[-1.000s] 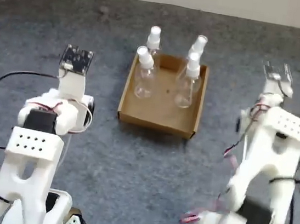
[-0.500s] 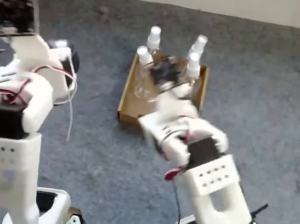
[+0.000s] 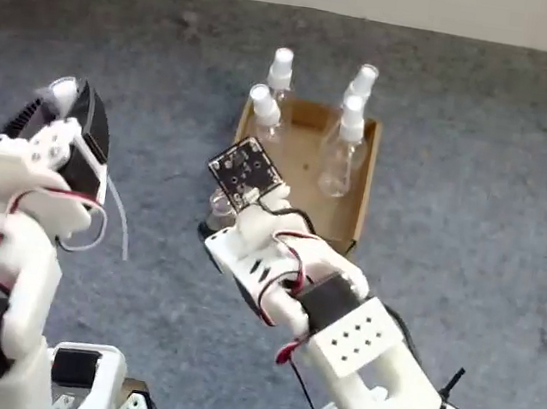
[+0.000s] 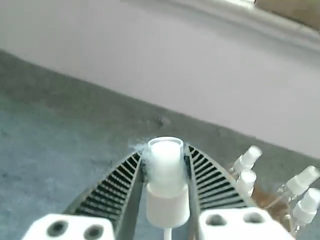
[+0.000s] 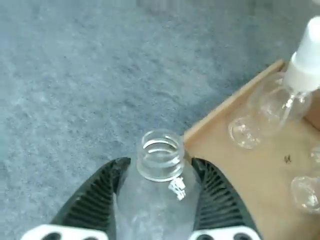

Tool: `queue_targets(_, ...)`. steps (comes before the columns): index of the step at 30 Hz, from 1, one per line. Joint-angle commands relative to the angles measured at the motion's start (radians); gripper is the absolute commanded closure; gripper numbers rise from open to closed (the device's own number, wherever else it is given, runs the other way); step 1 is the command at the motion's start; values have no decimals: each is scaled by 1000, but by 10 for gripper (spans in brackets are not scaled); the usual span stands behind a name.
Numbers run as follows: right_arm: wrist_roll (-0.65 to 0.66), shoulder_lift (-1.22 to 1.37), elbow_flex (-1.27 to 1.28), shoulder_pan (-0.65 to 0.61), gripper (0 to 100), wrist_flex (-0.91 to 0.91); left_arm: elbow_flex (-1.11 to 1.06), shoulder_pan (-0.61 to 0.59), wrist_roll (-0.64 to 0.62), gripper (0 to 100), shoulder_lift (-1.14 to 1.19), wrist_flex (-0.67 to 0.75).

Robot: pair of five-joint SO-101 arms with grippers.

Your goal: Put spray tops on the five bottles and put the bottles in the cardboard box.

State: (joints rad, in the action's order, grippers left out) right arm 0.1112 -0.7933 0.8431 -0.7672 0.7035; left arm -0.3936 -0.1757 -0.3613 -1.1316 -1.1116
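My left gripper [image 4: 166, 152] is shut on a white spray top [image 4: 166, 172] whose tube hangs down; in the high view this spray top [image 3: 61, 92] is held up at the left, well clear of the box. My right gripper [image 5: 161, 165] is shut on a clear bottle [image 5: 159, 162] with an open neck, held upright. From above that bottle [image 3: 220, 204] is just outside the front left corner of the cardboard box [image 3: 367, 177]. Several capped bottles [image 3: 264, 128] stand in the box.
Grey carpet covers the table on all sides of the box. The right arm [image 3: 338, 324] stretches diagonally across the middle, in front of the box. A pale wall runs along the far edge [image 3: 381, 2].
The right arm swung from the right side across to the box's front left corner, where it now holds the open bottle. The left arm rose, with little sideways movement.
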Motion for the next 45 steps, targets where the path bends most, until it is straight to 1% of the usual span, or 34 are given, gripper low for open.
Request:
queue_targets(1,-12,-81,71,-87,996,-150,-160,-4,-118,996,-104,218)
queue_targets(4,-8,-116,188,-162,995,-280,-265,-4,-186,996,-183,318)
queue_targets(9,-8,-128,283,-163,995,-312,-349,-2,-213,996,-300,399)
queue_targets(16,-11,-131,283,-163,995,-311,-377,96,-207,996,-325,388)
queue_targets(25,-12,-131,283,-163,995,-309,-564,108,-207,996,-331,390)
queue_targets(29,-12,-131,283,-162,995,-309,-611,154,-206,996,-331,390)
queue_targets(32,-12,-131,283,-153,995,-309,-627,205,-146,996,-331,385)
queue_targets(34,-12,-133,282,-113,995,-309,-631,237,-115,996,-331,368)
queue_targets(36,-12,-133,278,-62,995,-312,-634,265,-81,996,-331,313)
queue_targets(39,-12,-133,251,-19,995,-311,-639,317,-20,996,-332,236)
queue_targets(42,-12,-133,243,-13,995,-309,-641,374,38,996,-331,192)
queue_targets(45,-12,-133,246,-18,995,-309,-671,409,69,996,-331,192)
